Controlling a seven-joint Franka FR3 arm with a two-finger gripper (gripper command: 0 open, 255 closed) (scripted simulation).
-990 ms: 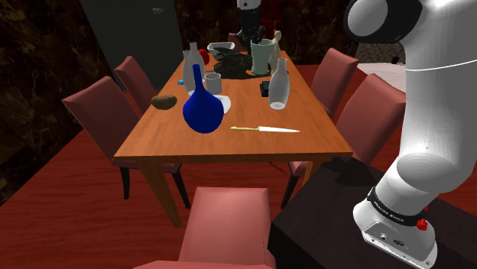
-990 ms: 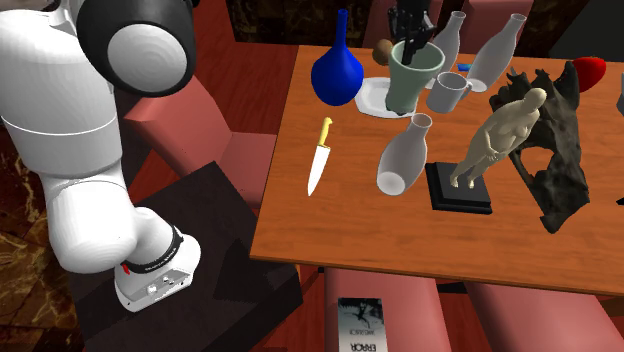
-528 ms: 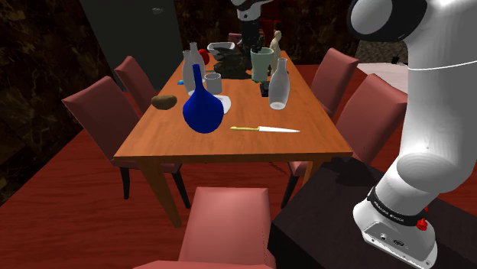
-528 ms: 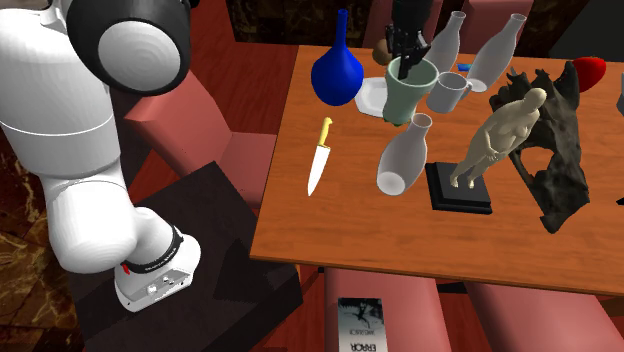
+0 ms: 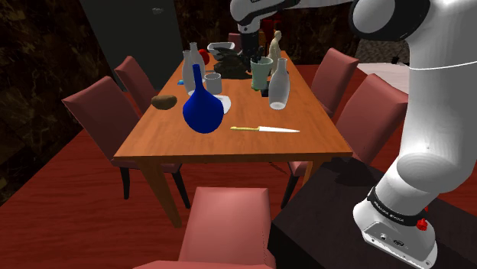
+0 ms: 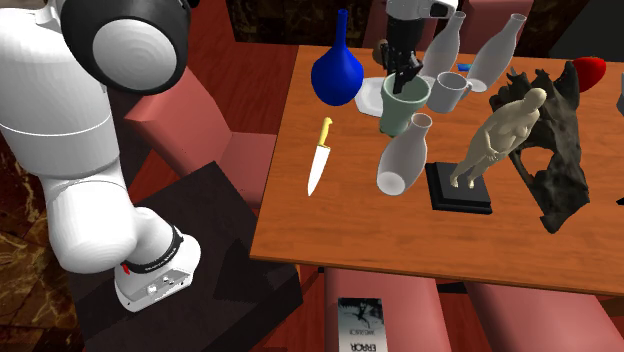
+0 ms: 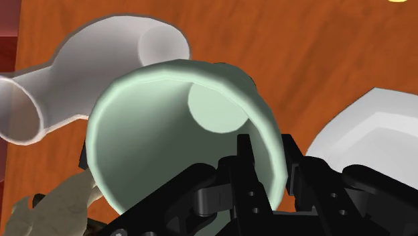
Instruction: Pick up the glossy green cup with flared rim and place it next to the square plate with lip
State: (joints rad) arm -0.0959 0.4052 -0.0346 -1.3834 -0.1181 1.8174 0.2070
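Shoulder view: a long wooden table stands on a dark red floor in a dim room with dark walls, and red upholstered chairs are drawn up along its sides. The near half of the table is mostly bare, with a knife lying flat and a blue vase upright to the left of it; the far half is crowded. There the pale green cup stands upright, well in from both long edges, below the black end effector. In the second exterior view the cup is just beside the white square plate, on the side away from the blue vase, with a grey mug close on its other side and a white bottle just before it, toward the dark stand. Open wood lies between the knife and the table's edge nearest the stand. The end effector reaches down from above onto the cup's rim. In the wrist view the end effector is closed on the wall of the cup, one finger inside the flared rim and the other outside, on the side nearest the plate. Whether the cup's base touches the table cannot be told.
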